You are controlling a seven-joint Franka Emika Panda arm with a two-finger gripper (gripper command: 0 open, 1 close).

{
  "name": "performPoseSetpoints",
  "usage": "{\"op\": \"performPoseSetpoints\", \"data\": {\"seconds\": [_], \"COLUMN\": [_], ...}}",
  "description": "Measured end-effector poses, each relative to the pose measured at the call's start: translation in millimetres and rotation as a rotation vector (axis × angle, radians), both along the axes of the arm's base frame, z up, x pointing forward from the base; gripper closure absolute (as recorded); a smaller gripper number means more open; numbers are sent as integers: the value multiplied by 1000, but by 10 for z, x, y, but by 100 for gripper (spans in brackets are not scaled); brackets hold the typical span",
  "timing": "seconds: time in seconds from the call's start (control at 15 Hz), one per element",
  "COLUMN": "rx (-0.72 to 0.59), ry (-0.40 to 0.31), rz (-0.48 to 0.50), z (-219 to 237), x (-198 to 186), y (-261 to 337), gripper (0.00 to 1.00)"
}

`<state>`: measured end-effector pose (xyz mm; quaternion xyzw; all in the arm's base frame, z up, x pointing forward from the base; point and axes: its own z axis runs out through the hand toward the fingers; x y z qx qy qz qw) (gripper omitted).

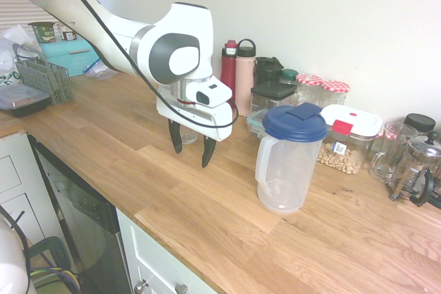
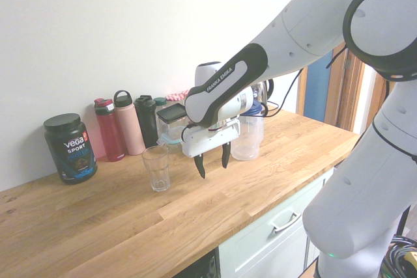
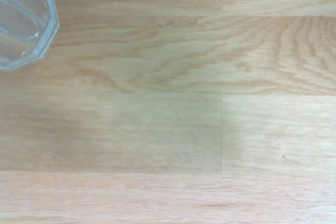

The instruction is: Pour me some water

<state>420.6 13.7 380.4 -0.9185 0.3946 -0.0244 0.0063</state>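
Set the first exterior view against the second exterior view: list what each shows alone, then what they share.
Only the first: a coffee press, a box of nuts and a grey rack. Only the second: a black Vega tub, and the glass seen whole and empty. Both: the open gripper holding nothing, the blue-lidded jug, and the red bottle and pink bottle by the wall.

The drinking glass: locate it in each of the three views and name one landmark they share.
First exterior view: drinking glass mostly hidden behind the open gripper.
Second exterior view: glass stands clear, left of the gripper.
Wrist view: its rim fills the upper-left corner.
Shared landmark: the wooden counter.
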Motion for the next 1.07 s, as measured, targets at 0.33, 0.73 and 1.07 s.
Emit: {"op": "performPoseSetpoints", "data": {"seconds": [0.33,0.73,1.07], "rx": [-1,-20,-34], "ry": [-35,-255,-348], "rz": [3,-102,-223], "z": [327,1335,1124], "x": [-13,-475,-947], "y": [-24,-543,-1058], "gripper": [0,0,0]}}
